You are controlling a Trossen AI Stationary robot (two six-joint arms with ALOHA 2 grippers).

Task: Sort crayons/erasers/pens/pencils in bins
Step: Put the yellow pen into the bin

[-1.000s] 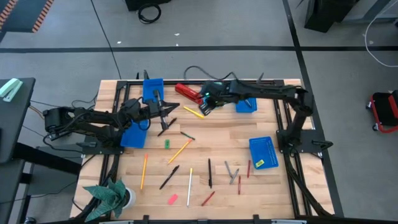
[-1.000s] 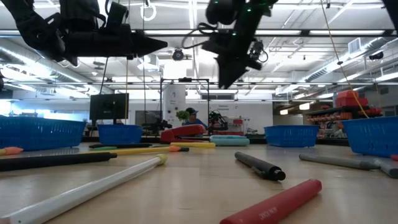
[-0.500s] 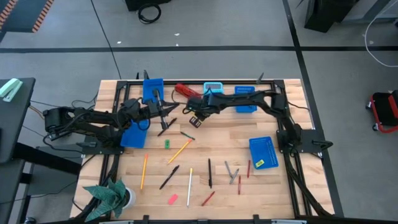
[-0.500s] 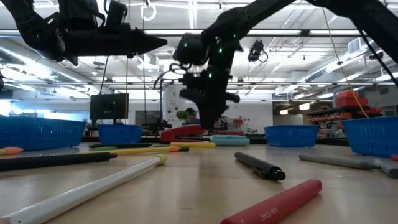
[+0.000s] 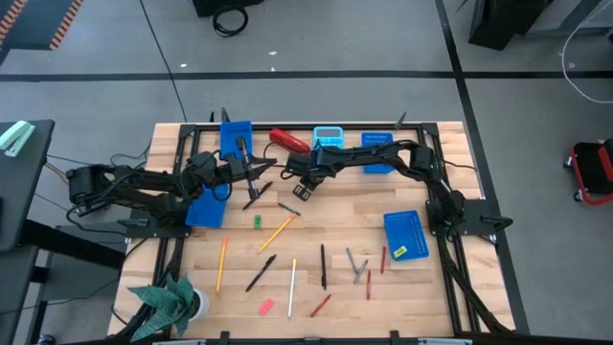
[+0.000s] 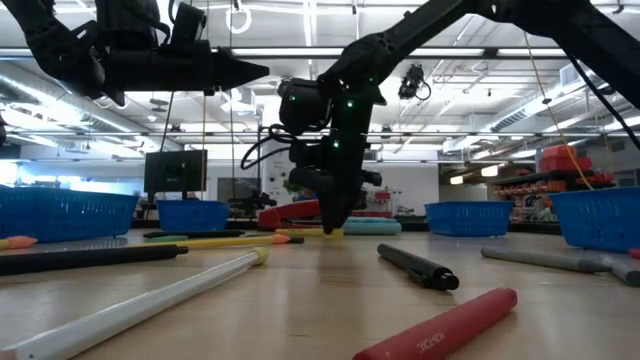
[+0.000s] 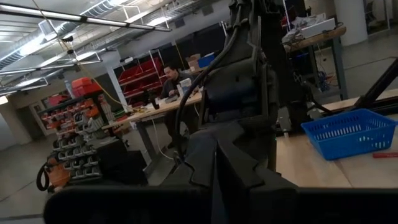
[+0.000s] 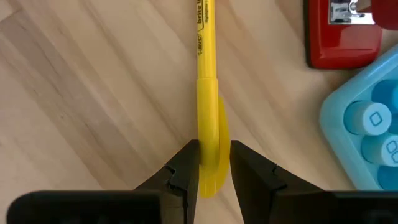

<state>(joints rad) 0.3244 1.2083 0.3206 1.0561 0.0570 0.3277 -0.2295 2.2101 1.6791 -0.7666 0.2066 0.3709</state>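
Right gripper [image 5: 300,185] has dropped from high over the far edge onto the wood, just inboard of the red stapler [image 5: 287,141] and the light-blue calculator [image 5: 329,136]; nothing else has shifted.

The table [image 5: 421,316] carries everything inside its black frame. The right arm reaches in from the right edge across the far half. The left arm lies along the left edge, with the left gripper [image 5: 253,172] raised off the wood near the far-left bin [image 5: 235,134]; its fingers look pressed together to a point, holding nothing that can be seen.

Three more bins: one at the left edge [image 5: 206,208], one at the far edge beside the calculator [image 5: 376,153], and one at the right edge [image 5: 404,230] with the yellow eraser [image 5: 398,252] inside.

The right gripper's jaws stand spread, straddling the capped end of the yellow marker [image 8: 206,74], which lies flat. One finger touches it; the other is just beside it. Bare wood lies open on one side of the marker, with the stapler and calculator near on the other.

Toward the near edge lie orange pencils [image 5: 222,264], a white pencil [image 5: 292,275], black pens [image 5: 323,266], grey crayons [image 5: 356,265] and red crayons [image 5: 321,305], mostly apart from each other. The green eraser [image 5: 257,221] sits mid-table, the pink eraser [image 5: 267,307] at the near edge.
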